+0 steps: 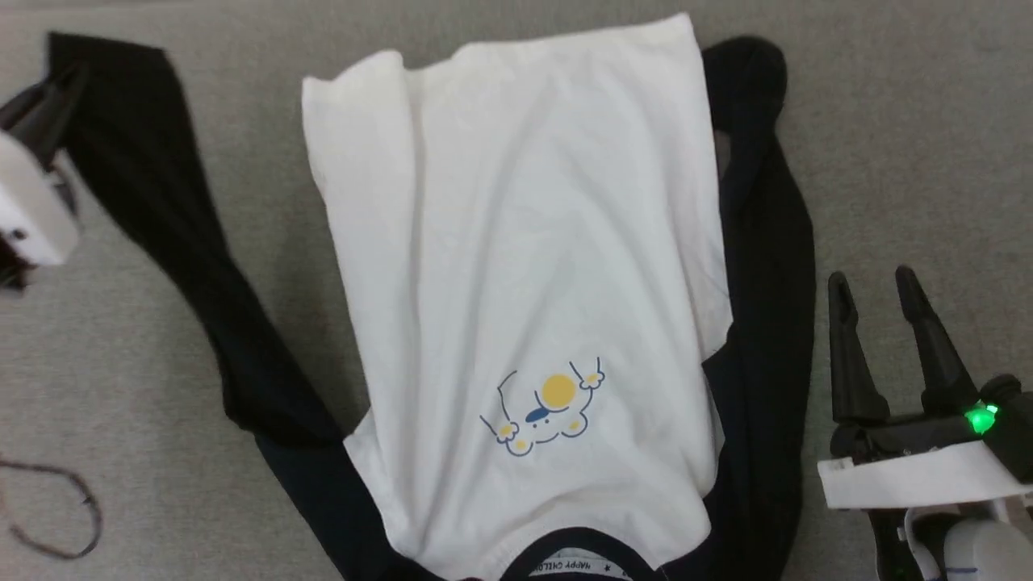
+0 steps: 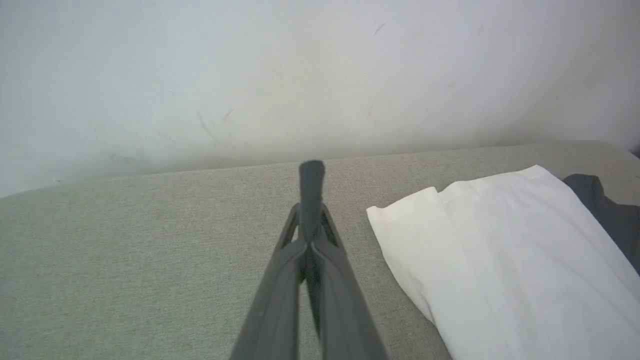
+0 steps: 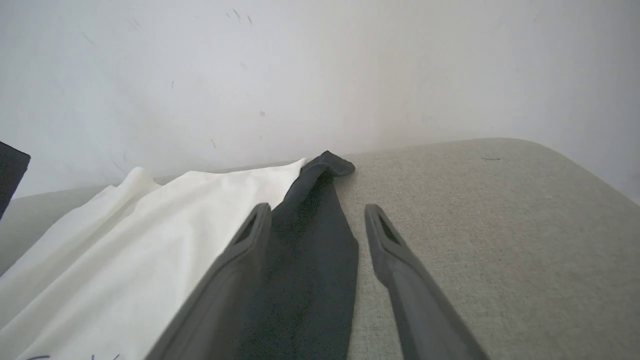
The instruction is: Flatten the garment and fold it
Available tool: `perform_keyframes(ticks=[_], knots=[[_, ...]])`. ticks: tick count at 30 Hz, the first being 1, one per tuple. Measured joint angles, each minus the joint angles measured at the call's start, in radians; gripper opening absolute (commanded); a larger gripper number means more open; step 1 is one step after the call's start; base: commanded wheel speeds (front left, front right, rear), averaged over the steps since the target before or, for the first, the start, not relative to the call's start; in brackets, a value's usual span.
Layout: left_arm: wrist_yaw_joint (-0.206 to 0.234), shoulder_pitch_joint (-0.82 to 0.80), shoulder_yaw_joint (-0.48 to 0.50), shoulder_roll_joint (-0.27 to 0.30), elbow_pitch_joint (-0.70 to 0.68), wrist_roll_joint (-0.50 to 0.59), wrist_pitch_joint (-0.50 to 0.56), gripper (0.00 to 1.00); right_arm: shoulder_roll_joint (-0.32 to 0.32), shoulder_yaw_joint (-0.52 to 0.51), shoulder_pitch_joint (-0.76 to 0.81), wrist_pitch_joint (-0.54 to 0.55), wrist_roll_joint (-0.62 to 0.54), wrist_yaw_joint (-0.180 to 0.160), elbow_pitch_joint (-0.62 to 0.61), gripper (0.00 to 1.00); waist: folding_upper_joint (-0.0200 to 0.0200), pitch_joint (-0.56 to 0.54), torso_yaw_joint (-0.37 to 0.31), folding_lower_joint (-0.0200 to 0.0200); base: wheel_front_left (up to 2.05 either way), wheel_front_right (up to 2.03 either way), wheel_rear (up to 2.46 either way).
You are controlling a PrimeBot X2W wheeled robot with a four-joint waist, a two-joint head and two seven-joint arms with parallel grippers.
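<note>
Garment (image 1: 524,242) spread mid-frame, left gripper (image 1: 56,89) upper left, pinched shut, perhaps on sleeve (image 1: 161,226), right gripper (image 1: 871,282) lower right, wide.

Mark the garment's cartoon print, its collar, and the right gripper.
cartoon print (image 1: 550,411), head view, middle of the drawing.
collar (image 1: 577,541), head view, top of the dark band.
right gripper (image 1: 871,276), head view, midway between its open fingertips.
</note>
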Motion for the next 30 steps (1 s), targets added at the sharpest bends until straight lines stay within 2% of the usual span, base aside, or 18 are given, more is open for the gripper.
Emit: perform_keyframes(ticks=[10, 15, 24, 30], knots=[[0.091, 0.261, 0.255, 0.085, -0.112, -0.063, -0.014, 0.00, 0.000, -0.006, 0.063, -0.004, 0.015, 0.000, 0.013, 1.00, -0.0001, -0.149, 0.028, -0.0002, 0.00, 0.00, 0.00], [0.123, 0.402, 0.319, 0.056, -0.166, -0.083, -0.016, 0.00, 0.000, -0.008, 0.085, -0.004, 0.025, 0.000, 0.019, 1.00, -0.0001, -0.204, 0.046, -0.0001, 0.00, 0.00, 0.00], [0.156, 0.549, 0.365, 0.029, -0.204, -0.078, -0.018, 0.00, 0.000, -0.014, 0.124, 0.013, 0.030, 0.000, 0.015, 1.00, -0.0001, -0.291, 0.070, -0.0001, 0.00, 0.00, 0.00], [0.200, 0.558, 0.328, 0.027, -0.305, -0.032, -0.004, 0.00, 0.000, -0.027, 0.146, 0.021, 0.030, 0.000, 0.000, 1.00, 0.0001, -0.320, 0.071, 0.0000, 0.00, 0.00, 0.00]])
